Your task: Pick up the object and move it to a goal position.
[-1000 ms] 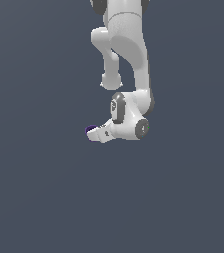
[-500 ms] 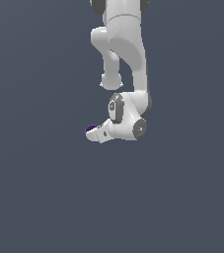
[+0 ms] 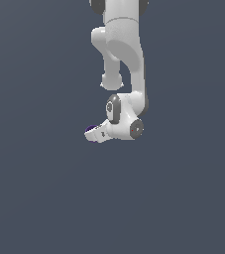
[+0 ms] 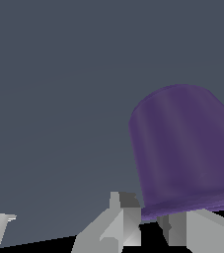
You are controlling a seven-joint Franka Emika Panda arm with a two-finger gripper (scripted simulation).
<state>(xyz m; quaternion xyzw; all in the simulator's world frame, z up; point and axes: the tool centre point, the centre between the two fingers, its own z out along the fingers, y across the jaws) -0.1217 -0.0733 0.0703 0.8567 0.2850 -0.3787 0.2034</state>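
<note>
One small dark purple rounded object (image 3: pixel 90 129) sat at the tip of my white robot gripper (image 3: pixel 93 135), on the exterior view's left of the wrist. I judged the grasp step was in hand; next came confirming the hold, then carrying toward the goal. From the wrist, the object (image 4: pixel 185 148) rose just beyond the fingers (image 4: pixel 118 225). Whether they had clamped it, I couldn't tell.

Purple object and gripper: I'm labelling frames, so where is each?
Purple object (image 4: pixel 182 148): wrist view, middle of its curved side.
Purple object (image 3: pixel 90 129): exterior view, the visible dark top.
Gripper (image 3: pixel 90 135): exterior view, at its fingertips.
</note>
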